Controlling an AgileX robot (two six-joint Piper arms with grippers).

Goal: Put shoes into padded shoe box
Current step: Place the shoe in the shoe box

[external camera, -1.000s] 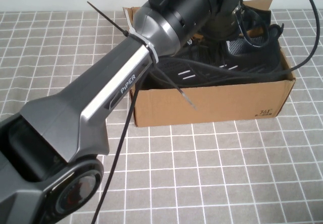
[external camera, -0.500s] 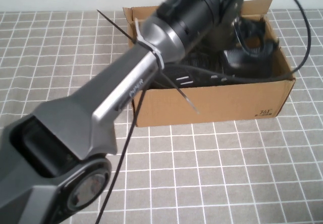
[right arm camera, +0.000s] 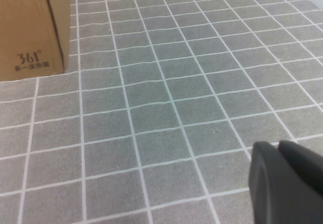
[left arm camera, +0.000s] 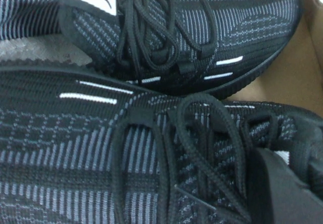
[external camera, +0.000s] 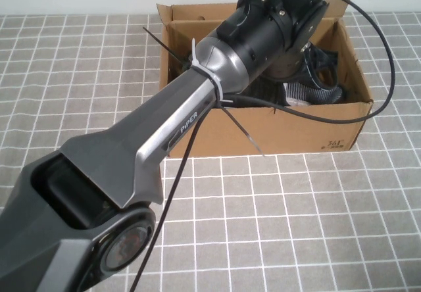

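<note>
Both shoes [left arm camera: 151, 108] under left gripper [external camera: 309, 62]; right gripper [right arm camera: 287, 183] parked.

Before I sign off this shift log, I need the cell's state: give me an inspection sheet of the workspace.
Surface: grey cloth with white grid lines.
Job's things: shoes lie side by side inside the padded shoe box, laces up.
Clutter: nothing seen.
Grippers: left gripper is down in the box, over the shoes; right gripper is low over bare cloth beside the box.
Cables: black cable loops over the box's right wall; cable tie on the left arm.
Surroundings: pale wall beyond the table.
</note>
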